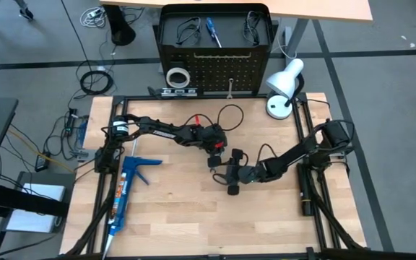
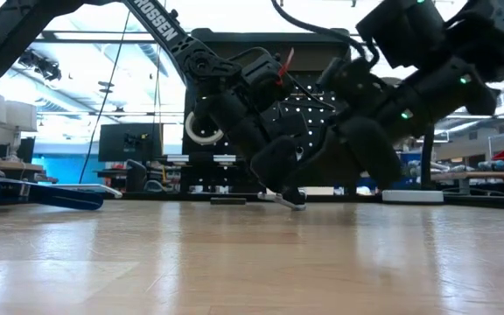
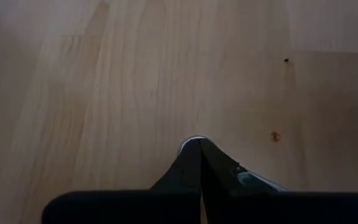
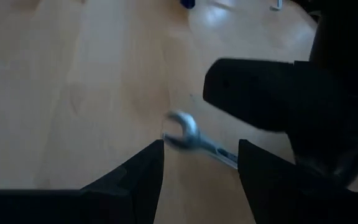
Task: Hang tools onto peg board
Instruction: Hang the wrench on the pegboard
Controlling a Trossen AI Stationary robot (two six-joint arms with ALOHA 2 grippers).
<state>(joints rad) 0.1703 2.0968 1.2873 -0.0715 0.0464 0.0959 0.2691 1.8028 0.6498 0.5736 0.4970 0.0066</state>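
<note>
My left gripper (image 1: 214,160) is at the table's middle, pointing down, shut on a silver wrench (image 4: 194,138) low over the wood. My right gripper (image 1: 231,180) is close beside it on the near right, open and empty. In its wrist view its fingers (image 4: 143,171) stand on either side of the wrench's open head without touching it. The black peg board (image 1: 215,65) stands upright at the far edge. It carries a white tape ring (image 1: 177,76), a hanging wrench (image 1: 230,88), a blue-handled screwdriver (image 1: 212,29) and black wire loops (image 1: 186,30). My left gripper pinches the wrench's shaft (image 4: 224,153) between its two shut fingers (image 3: 188,165), coming from above and lying across it. The open head (image 4: 182,123) sticks out free to one side. The wrench sits tilted just over the table (image 2: 292,199); whether it touches the wood I cannot tell.
A white desk lamp (image 1: 284,85) stands at the far right corner beside the board. A blue caulking gun (image 1: 128,186) lies along the table's left side. The two grippers are very close to each other at the middle.
</note>
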